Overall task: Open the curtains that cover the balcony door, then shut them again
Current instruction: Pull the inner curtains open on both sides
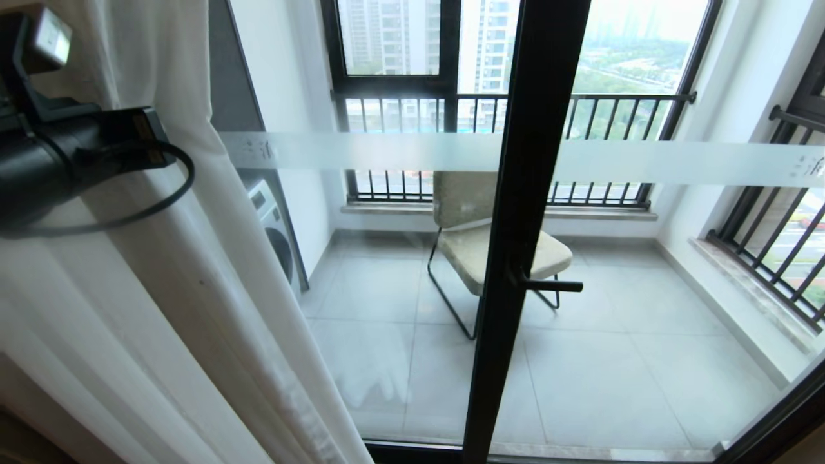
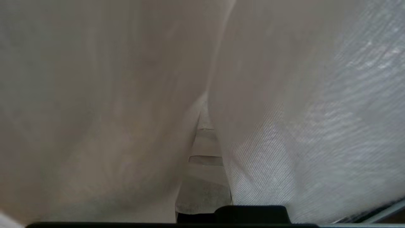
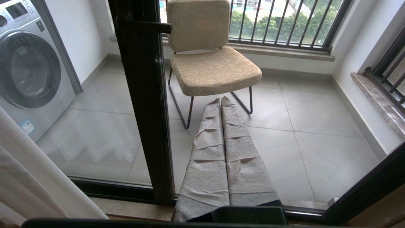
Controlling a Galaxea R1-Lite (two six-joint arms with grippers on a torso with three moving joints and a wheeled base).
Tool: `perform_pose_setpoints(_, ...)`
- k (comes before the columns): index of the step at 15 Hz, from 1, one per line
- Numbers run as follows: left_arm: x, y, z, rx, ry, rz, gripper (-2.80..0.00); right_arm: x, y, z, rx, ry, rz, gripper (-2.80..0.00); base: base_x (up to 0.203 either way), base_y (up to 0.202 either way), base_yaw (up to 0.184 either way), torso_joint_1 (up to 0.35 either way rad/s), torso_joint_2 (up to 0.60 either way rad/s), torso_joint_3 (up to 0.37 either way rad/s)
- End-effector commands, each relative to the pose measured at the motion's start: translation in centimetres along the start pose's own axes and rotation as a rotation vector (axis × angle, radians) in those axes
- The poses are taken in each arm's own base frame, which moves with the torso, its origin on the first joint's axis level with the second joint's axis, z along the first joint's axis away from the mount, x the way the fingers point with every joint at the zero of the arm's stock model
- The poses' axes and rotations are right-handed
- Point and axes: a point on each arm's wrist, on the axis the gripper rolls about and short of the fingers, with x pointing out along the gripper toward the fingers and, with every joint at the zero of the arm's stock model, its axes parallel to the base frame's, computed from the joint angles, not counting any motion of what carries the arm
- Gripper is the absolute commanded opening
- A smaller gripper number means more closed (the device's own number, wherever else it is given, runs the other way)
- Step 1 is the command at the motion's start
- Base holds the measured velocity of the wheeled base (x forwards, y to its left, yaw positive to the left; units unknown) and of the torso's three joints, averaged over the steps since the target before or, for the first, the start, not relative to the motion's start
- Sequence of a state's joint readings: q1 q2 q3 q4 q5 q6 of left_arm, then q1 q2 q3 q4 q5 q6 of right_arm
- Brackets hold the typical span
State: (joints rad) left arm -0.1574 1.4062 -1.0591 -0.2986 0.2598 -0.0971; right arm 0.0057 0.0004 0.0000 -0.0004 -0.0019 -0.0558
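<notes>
At the left edge of the head view, the white sheer curtains [image 1: 193, 277] hang gathered in long folds from the top of the frame down to the lower centre, leaving most of the balcony door [image 1: 528, 212] uncovered. The door's black metal frame runs from top centre to the bottom of the frame, its black lever handle [image 1: 551, 285] sticks out to the right at mid-height, and a frosted white band [image 1: 677, 162] crosses the glass from left of centre to the right edge.

The left arm [image 1: 71, 151] enters at the upper left of the head view, dark and cabled, lying against the sheer cloth. In the left wrist view the left tool [image 2: 205, 148] is pinched tight, its cloth-covered fingers [image 2: 205, 190] buried in the cleft between two folds of curtain that fill the frame; whether cloth is actually caught between them cannot be told.

The right tool [image 3: 221, 104] shows in the lower centre of the right wrist view, its two padded fingers pressed together with nothing between them, pointing at the glass low beside the door frame.

Through the glass, a beige chair [image 1: 477, 245] stands at centre, a washing machine [image 1: 277, 232] sits left of it behind the curtain edge, and a black railing [image 1: 619, 109] lines the windows across the top.
</notes>
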Motion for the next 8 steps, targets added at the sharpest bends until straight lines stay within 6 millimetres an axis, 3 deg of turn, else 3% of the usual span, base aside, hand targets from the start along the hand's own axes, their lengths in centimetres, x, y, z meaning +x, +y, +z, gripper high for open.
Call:
perform_pose_setpoints(1,-0.01,0.26,-0.02,-0.01,0.0,0.011,-2.8,0.0,0.0,-0.01,-0.001,0.0,0.001,-2.8,0.0,0.194,0.002,0.001,0.0,0.002)
perform_pose_setpoints(8,-0.06,0.6,-0.33,-0.01,0.009,0.022,-2.8,0.0,0.0,-0.01,-0.001,0.0,0.001,-2.8,0.0,0.192,0.001,0.003,0.0,0.004)
